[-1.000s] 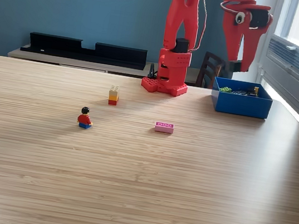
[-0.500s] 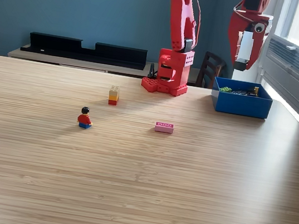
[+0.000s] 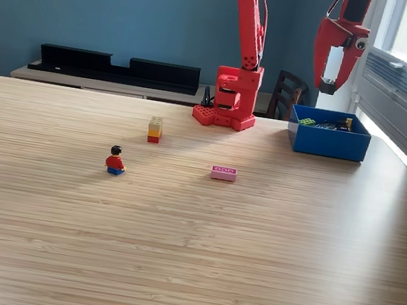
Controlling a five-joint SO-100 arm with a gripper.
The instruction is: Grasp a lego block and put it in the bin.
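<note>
Pink lego block flat on the worktop, near the middle, studs down, nothing touching it. Small and hard, most likely very light, smooth on the sides, so easy to slip or skid if pinched badly. Best hold probably across the two long flat sides, low down, straight from above. Not easy to break. Further to the exterior view's left, a little stack of blocks, pale on top and red at the bottom, standing up, apart from the pink one. Further left again and closer to the camera, a tiny toy figure with black hair, red top and blue legs, standing alone. Blue bin at the back on the exterior view's right, open on top, low walls, a few small bits already inside, too small to name. Red claw up high above the bin, pointing down, well apart from every block on the worktop. A small dark block held in it. Tips close together, but a bit open, with the block between them. Red arm base at the back edge, between the stack and the bin. Behind that, a dark chair, a long black shelf thing and a blue wall. Bright window on the right.
</note>
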